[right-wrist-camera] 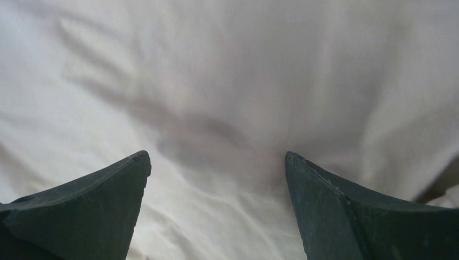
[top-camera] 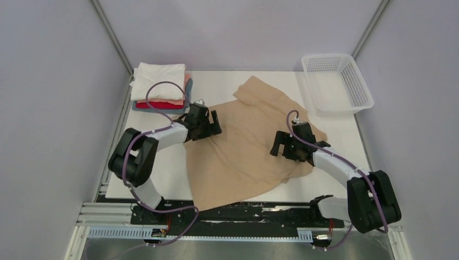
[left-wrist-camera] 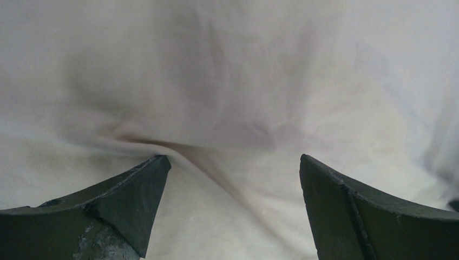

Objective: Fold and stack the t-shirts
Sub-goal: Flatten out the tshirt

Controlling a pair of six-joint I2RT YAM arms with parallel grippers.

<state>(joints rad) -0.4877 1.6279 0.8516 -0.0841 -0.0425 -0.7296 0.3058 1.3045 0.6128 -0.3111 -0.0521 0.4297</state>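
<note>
A tan t-shirt (top-camera: pixel 243 146) lies spread and rumpled across the middle of the table. A stack of folded shirts (top-camera: pixel 161 86), white on top with pink, red and blue-grey below, sits at the back left. My left gripper (top-camera: pixel 212 123) is open, low over the shirt's left edge; its wrist view shows only pale cloth (left-wrist-camera: pixel 227 97) with a crease at the left fingertip (left-wrist-camera: pixel 146 184). My right gripper (top-camera: pixel 280 144) is open over the shirt's right part; its wrist view shows wrinkled cloth (right-wrist-camera: pixel 216 97) between the fingers (right-wrist-camera: pixel 314 189). Neither grips anything.
A white plastic mesh basket (top-camera: pixel 336 82) stands at the back right corner. The shirt's lower hem hangs near the table's front edge (top-camera: pixel 227 203). Grey walls enclose the table on three sides.
</note>
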